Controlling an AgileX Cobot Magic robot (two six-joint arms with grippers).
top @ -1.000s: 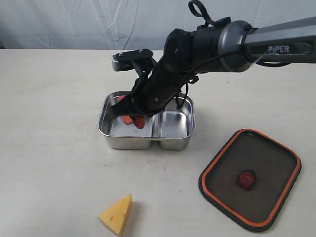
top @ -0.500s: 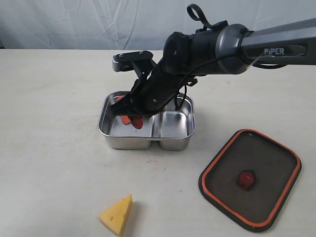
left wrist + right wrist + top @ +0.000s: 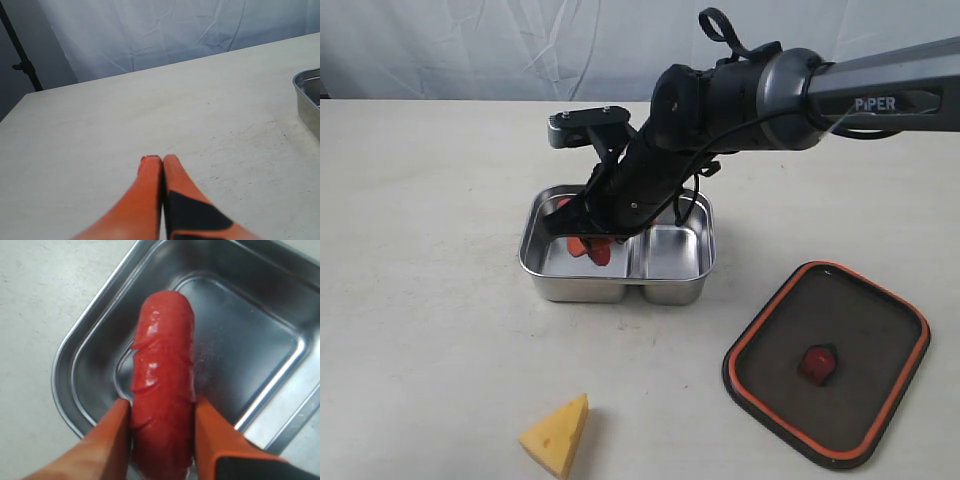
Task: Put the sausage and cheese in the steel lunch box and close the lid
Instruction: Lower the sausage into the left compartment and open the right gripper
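Observation:
The red ridged sausage (image 3: 164,375) is clamped between the orange fingers of my right gripper (image 3: 162,407), which is shut on it. In the exterior view that gripper (image 3: 597,240) hangs low inside the larger left compartment of the steel lunch box (image 3: 665,290), with the sausage (image 3: 590,247) just above the floor. The yellow cheese (image 3: 557,437) lies on the table in front of the box. The dark lid (image 3: 865,330) with its orange rim lies flat to the right. My left gripper (image 3: 162,160) is shut on nothing over bare table, well away from the box.
The right arm (image 3: 740,90) stretches from the right edge over the box and hides its back wall. The smaller right compartment (image 3: 672,255) holds nothing. A white curtain (image 3: 520,45) hangs behind the table.
The right arm's forearm has shifted slightly over the box, with the sausage still held in the left compartment. Cheese and lid have not moved.

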